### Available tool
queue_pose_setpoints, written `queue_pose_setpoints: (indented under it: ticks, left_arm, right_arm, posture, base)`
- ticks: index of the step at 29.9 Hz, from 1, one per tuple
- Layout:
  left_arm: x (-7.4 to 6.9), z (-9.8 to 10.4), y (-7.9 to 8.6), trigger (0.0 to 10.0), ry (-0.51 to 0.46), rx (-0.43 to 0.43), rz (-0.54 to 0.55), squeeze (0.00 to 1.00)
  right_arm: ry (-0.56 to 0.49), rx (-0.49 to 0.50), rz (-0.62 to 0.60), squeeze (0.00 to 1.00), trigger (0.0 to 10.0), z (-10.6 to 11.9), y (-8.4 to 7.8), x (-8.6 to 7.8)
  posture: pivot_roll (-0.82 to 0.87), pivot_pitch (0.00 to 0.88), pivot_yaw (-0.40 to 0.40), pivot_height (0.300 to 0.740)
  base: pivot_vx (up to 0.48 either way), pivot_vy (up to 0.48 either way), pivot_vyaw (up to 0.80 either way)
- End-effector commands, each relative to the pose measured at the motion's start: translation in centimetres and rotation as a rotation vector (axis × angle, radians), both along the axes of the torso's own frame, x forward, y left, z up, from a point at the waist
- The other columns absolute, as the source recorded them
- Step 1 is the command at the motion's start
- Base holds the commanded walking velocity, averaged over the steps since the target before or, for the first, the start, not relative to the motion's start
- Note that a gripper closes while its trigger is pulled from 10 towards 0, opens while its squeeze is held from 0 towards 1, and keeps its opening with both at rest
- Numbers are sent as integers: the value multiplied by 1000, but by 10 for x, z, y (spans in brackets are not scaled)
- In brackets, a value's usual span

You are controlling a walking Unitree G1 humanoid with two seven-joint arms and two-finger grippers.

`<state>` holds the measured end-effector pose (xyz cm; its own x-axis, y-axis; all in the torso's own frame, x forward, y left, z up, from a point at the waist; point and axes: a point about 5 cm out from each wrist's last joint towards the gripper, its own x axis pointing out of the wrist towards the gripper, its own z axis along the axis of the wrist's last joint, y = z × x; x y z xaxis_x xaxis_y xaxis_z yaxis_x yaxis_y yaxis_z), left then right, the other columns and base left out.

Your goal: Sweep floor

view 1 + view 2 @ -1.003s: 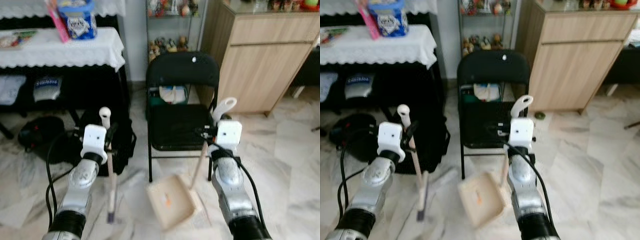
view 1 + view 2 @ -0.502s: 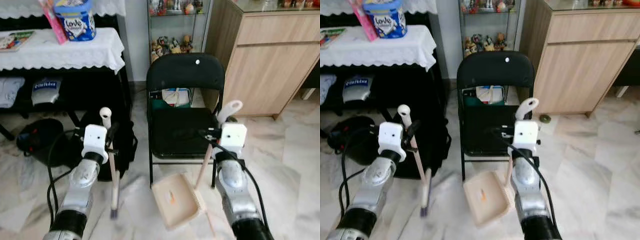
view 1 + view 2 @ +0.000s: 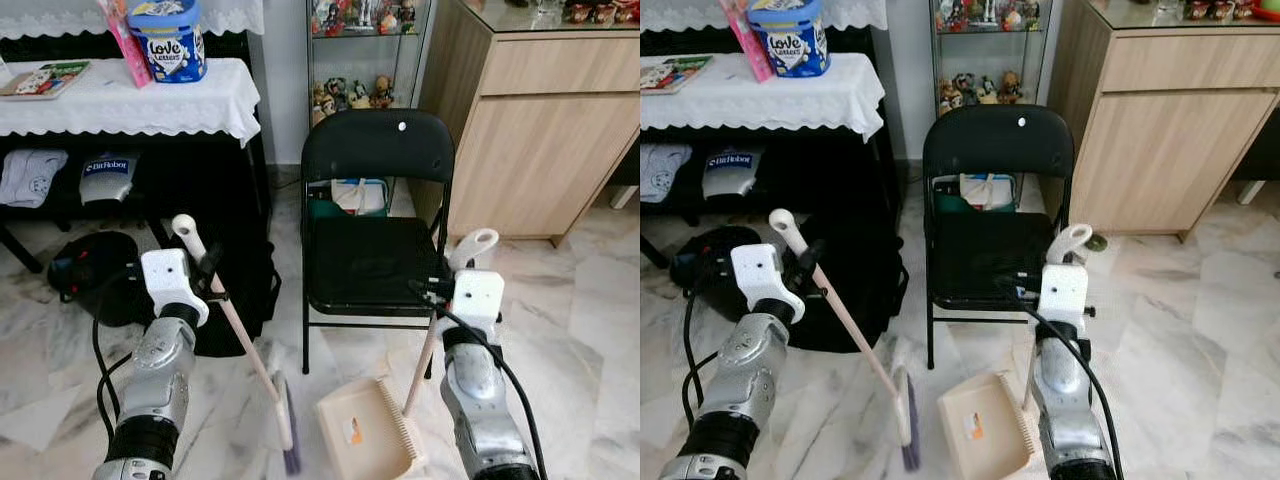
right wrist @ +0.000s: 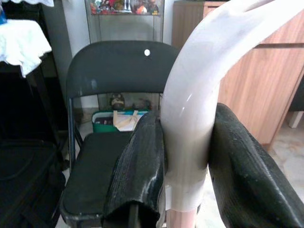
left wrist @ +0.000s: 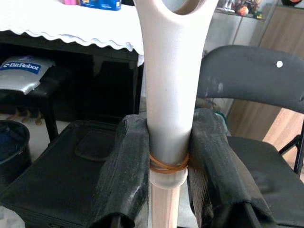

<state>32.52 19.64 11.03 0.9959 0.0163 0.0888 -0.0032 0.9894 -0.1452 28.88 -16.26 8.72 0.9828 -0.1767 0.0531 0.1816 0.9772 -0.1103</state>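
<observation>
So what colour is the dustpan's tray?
Pale beige dustpan, with a small orange mark on it; the left eye view shows it best.

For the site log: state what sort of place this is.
Most likely a lived-in home, perhaps a living room: a glass cabinet of figurines, a lace-clothed table holding a tin, a folding chair, a wooden sideboard and a marble floor.

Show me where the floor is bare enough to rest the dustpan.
Bare marble floor lies right of the folding chair, in front of the wooden cabinet. It is crowded left of the chair by the black bag, and in front of it by the broom and dustpan.
</observation>
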Motion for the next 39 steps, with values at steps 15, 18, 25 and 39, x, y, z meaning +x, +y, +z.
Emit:
queue_pose_setpoints:
  ticks: [15, 18, 25, 39]
  left_arm:
    - [15, 46, -4, 10000, -162, -105, 1, 0]
    - [19, 46, -5, 10000, -160, -119, 5, 0]
    - [34, 47, -11, 10000, -163, -94, 41, 0]
    - [46, 38, -28, 10000, -137, 9, 31, 0]
  right_arm:
    - [-41, 8, 8, 0, 10000, 12, 8, -1]
    - [-41, 11, 11, 0, 10000, 13, 9, -1]
    - [-48, 18, 24, 0, 10000, 14, 13, -1]
    - [-79, 27, 27, 0, 10000, 18, 13, -3]
  posture:
    - [-71, 62, 39, 740]
    - [-72, 62, 39, 740]
    - [-77, 61, 36, 740]
    - [-115, 59, 33, 740]
  base:
    - [0, 0, 0]
    - [0, 0, 0]
    - [0, 0, 0]
    - [0, 0, 0]
